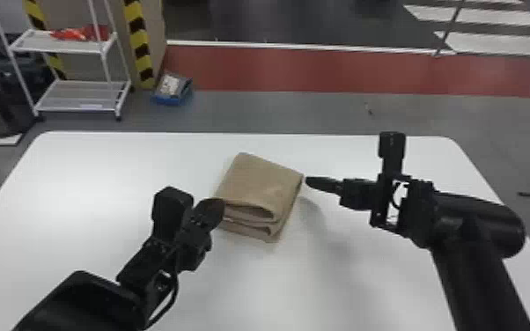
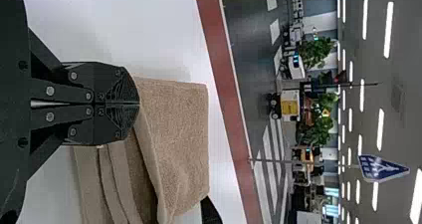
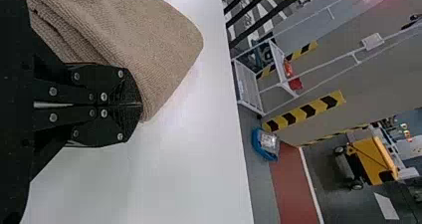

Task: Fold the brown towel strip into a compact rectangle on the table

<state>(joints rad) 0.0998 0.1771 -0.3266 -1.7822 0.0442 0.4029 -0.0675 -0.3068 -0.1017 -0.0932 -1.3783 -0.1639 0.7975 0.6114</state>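
Midway across the table (image 1: 101,176), toward its far edge, lies the folded towel (image 1: 262,178).
Left pincer (image 2: 139,103) and right pincer (image 3: 142,105) are clenched, empty; with both tips so near, a stray nudge could skew the stack or spread its loose front layers.

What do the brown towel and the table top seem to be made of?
Brown towel: matt woven or knitted cloth, perhaps cotton, from its fine ribbed texture and soft rounded folds.

Table top: smooth, white, slightly glossy, perhaps laminate or painted board, from its diffuse bright patches.
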